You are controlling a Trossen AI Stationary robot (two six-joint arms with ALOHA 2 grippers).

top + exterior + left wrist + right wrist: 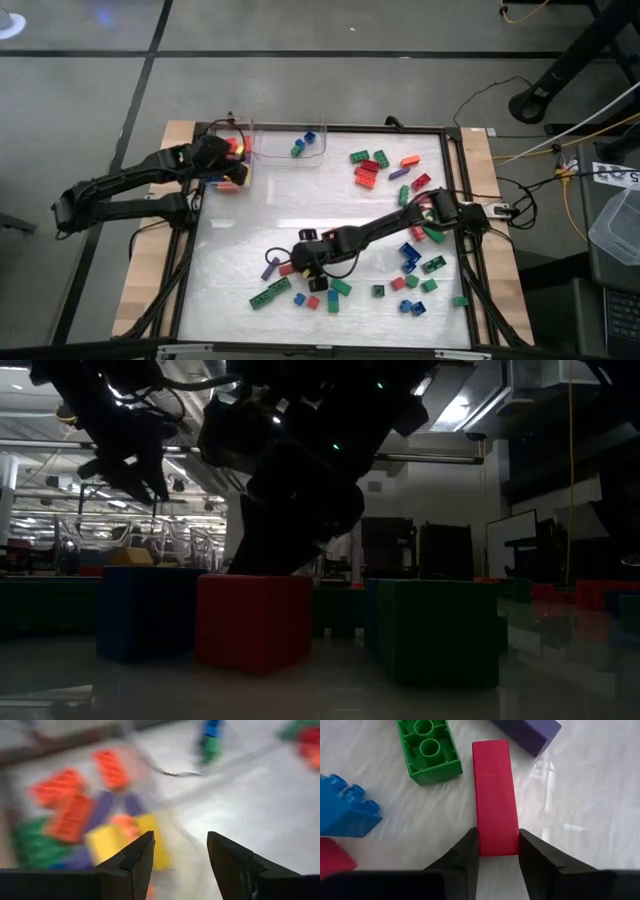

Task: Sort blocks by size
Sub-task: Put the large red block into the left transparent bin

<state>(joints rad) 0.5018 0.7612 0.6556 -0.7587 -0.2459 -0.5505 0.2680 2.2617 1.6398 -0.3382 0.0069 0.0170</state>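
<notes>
lying lengthwise between the right gripper's [499, 852] two dark fingers, a long red block [495, 795] is running its long axis straight away from the wrist toward the upper centre of the right wrist view. the fingers are pinching the block's near end, one pad against each long side, while the far end is reaching out beyond the fingertips. its upward face is showing smooth and plain, without studs. a green block [429, 750] is lying just beside it in the upper left, hollow underside up with round tubes showing, and a purple block [527, 732] is sitting at the upper right, cut by the frame edge. a blue block [345, 810] is resting on its side at the left edge.

in the high view the right gripper [305, 258] is working in the lower centre of the white table [250, 230], among scattered blocks; a long green block [270, 293] is lying diagonally below it.

the left gripper [236, 160] is hovering at the upper left of the table, over a heap of orange, yellow, purple and green blocks [95, 822]. its fingers [135, 857] are standing spread apart with nothing between them.
</notes>
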